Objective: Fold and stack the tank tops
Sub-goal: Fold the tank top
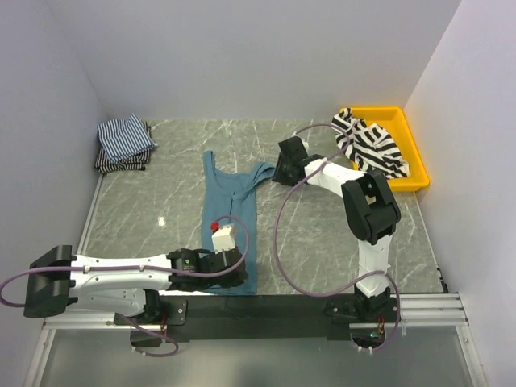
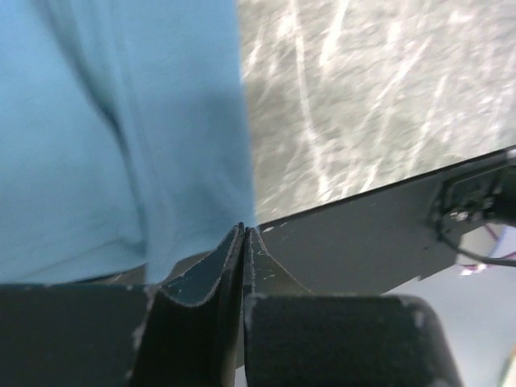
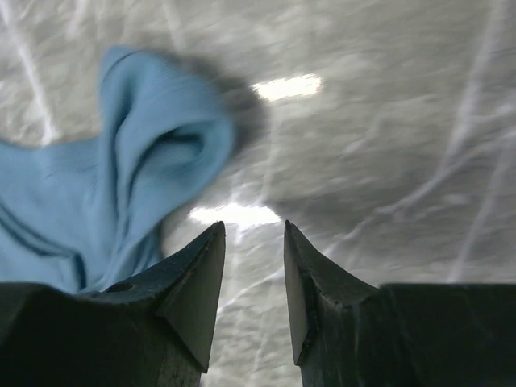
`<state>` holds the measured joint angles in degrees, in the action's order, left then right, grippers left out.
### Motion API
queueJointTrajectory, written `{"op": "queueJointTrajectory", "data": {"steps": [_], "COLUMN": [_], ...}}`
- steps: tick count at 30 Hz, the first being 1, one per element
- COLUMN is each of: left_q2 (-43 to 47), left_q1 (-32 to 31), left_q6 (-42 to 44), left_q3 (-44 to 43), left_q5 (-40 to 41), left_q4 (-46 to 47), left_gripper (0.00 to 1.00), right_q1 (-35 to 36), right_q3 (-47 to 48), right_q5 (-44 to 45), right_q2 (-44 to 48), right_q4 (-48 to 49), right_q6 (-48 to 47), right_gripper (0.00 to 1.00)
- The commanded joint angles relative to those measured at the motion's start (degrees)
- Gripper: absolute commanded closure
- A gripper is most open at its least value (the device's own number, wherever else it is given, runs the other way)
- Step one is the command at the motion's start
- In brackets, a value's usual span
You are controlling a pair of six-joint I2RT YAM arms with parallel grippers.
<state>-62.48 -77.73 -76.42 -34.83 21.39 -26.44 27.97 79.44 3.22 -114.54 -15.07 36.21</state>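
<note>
The teal-blue tank top (image 1: 230, 205) lies flat and lengthwise in the middle of the marble table, straps toward the back. My left gripper (image 1: 241, 276) sits at its near right hem corner. In the left wrist view its jaws (image 2: 243, 229) are pressed together, empty, above the corner of the teal cloth (image 2: 121, 121). My right gripper (image 1: 282, 171) hovers by the top's right strap. It stands open (image 3: 254, 227) over bare marble, and the strap loop (image 3: 153, 153) lies just left of its left finger. The black-and-white striped tank top (image 1: 372, 145) lies crumpled in the tray.
A yellow tray (image 1: 409, 129) stands at the back right. Folded finely striped tops (image 1: 123, 141) are stacked at the back left by the wall. The table's black front edge (image 2: 363, 242) runs just on the near side of my left gripper.
</note>
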Motion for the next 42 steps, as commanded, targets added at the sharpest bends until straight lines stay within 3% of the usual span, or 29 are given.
{"op": "queueJointTrajectory", "data": {"steps": [1, 25, 28, 31, 32, 37, 42], "left_q2": [-1.2, -9.9, -11.3, -13.1, -13.4, -15.5, -16.1], "left_q1": [2.8, 9.6, 9.8, 9.8, 9.9, 9.8, 9.6], "left_q6": [4.3, 9.4, 10.0, 10.2, 10.2, 11.2, 12.1], "left_q3": [0.4, 4.9, 4.9, 4.7, 4.8, 4.6, 4.6], "left_q5": [-3.0, -9.3, -9.8, -10.5, -10.6, -11.8, -13.6], "left_q4": [8.8, 17.2, 17.6, 18.0, 18.2, 19.0, 19.9], "left_gripper": [0.92, 0.93, 0.93, 0.93, 0.93, 0.94, 0.94], "right_q1": [-1.3, -2.1, -2.0, -1.7, -1.7, -0.7, 1.7], "right_q3": [-0.9, 8.5, 10.2, 12.3, 12.9, 15.7, 24.7], "right_q5": [2.0, 2.9, 3.6, 5.5, 5.9, 13.4, 21.1], "right_q2": [3.6, -7.3, -8.3, -9.1, -8.9, -7.4, -8.5], "right_q4": [4.8, 5.0, 3.8, 1.9, 1.5, -2.9, -12.3], "right_q6": [1.6, 4.8, 4.4, 3.4, 3.2, 0.8, -4.5], "right_gripper": [0.58, 0.60, 0.70, 0.95, 0.98, 1.00, 1.00]}}
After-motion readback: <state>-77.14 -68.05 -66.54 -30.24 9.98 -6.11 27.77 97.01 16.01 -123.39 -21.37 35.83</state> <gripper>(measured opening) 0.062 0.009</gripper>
